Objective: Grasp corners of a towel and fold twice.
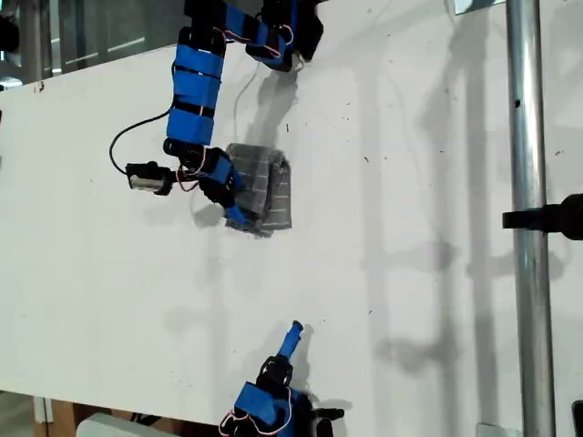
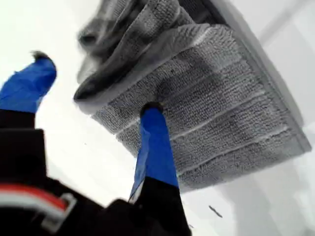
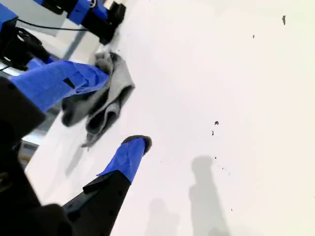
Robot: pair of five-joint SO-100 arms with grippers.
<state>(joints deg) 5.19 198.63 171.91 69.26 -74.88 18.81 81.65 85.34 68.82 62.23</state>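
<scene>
The grey white-striped towel (image 1: 266, 187) lies folded into a small thick rectangle on the white table (image 1: 410, 273), near the middle of the exterior view. Its loose, bunched layers (image 2: 128, 34) face my first gripper (image 2: 96, 83). That gripper (image 1: 235, 214) is open at the towel's edge on the exterior view's left, with one blue finger (image 2: 155, 142) resting over the striped top layer (image 2: 231, 113). My second gripper (image 1: 293, 335) hovers open near the table's front edge, well apart from the towel (image 3: 115, 91). Single corners are hard to tell apart in the stack.
A vertical metal pole (image 1: 526, 218) with a black clamp (image 1: 556, 217) stands at the exterior view's right. A black cable (image 1: 123, 141) loops on the table beside the first arm (image 1: 196, 91). The table's front edge runs along the bottom of the exterior view.
</scene>
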